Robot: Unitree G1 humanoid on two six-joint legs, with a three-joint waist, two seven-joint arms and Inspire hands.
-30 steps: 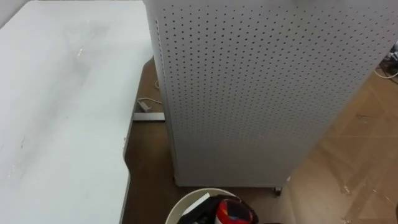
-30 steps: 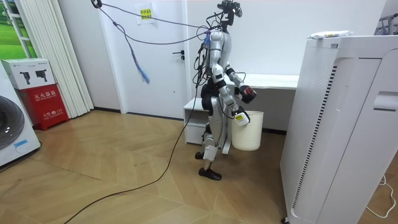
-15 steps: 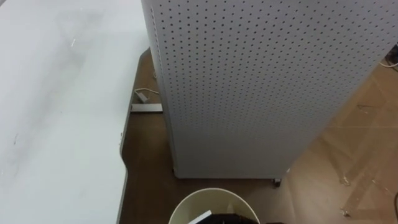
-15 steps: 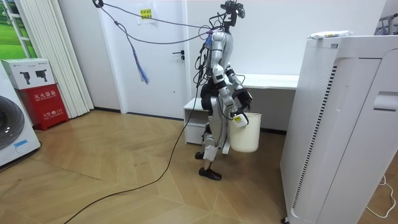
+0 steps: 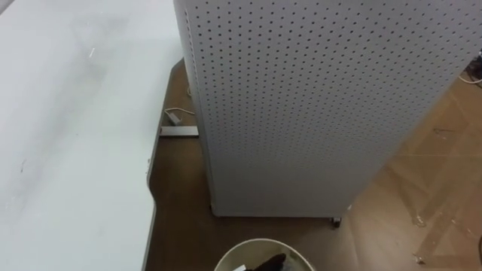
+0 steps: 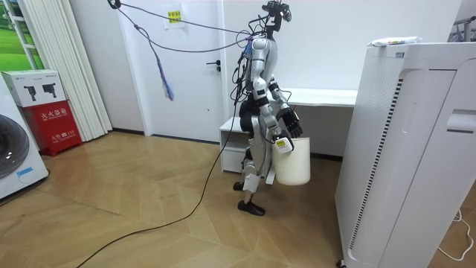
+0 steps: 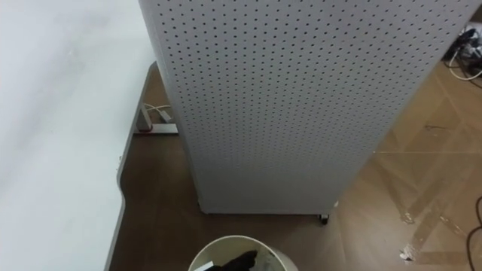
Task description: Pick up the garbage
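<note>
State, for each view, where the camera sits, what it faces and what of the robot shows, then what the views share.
Left eye view: on the robot's head, looking down at the table, the perforated panel and the bin; the left hand shows at the bin.
Right eye view: beside it on the head, same scene.
Room view: off in the room, sees the whole robot by the bin.
Shared: bin and table.

This looks like a test room fitted out partly as a home and partly as an office. A washing machine, stacked cartons and long curtains line one wall beside a white door, on a herringbone wood floor. Opposite stand a white desk and a tall perforated white cabinet.
</note>
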